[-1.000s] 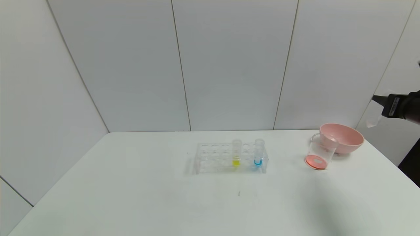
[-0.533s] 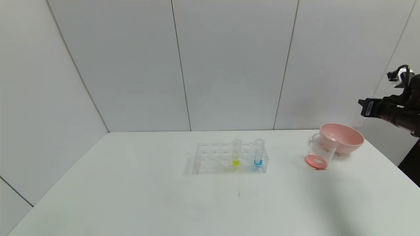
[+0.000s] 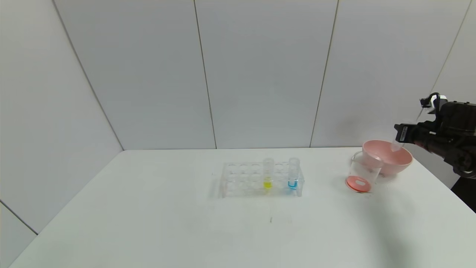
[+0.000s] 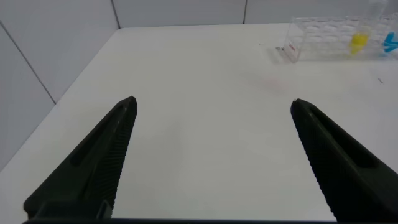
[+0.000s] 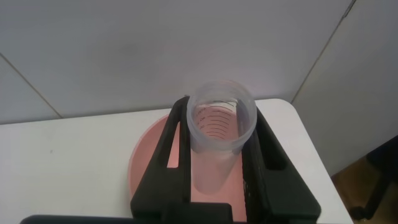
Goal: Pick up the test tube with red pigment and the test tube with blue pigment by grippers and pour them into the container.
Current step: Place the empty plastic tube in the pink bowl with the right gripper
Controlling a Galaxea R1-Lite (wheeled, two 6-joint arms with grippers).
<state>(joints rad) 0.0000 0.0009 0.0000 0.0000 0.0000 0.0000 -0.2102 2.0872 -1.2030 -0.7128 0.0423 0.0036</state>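
One tube sits clamped in my right pincer [image 3: 398, 134] — an emptied clear test tube [image 5: 219, 146], near upright, closed end down over the pink bowl [image 3: 386, 156]. My right arm reaches in level from the right. Beaker [image 3: 362, 171] holds red liquid; blue tube [image 3: 293, 174] stands upright in the rack [image 3: 238, 178] on the tabletop [image 3: 186, 230]. Left pincer [image 4: 211, 155] gapes wide, well above the tabletop's left.

I can read no words or numbers anywhere; the tube [image 5: 221, 134] in my right claw [image 5: 217, 177] shows only unreadable scale lines.

right end effector [image 3: 398, 134] | moved inward; lower | held tube [image 3: 396, 144] (empty-looking) now above pink bowl [image 3: 386, 158]
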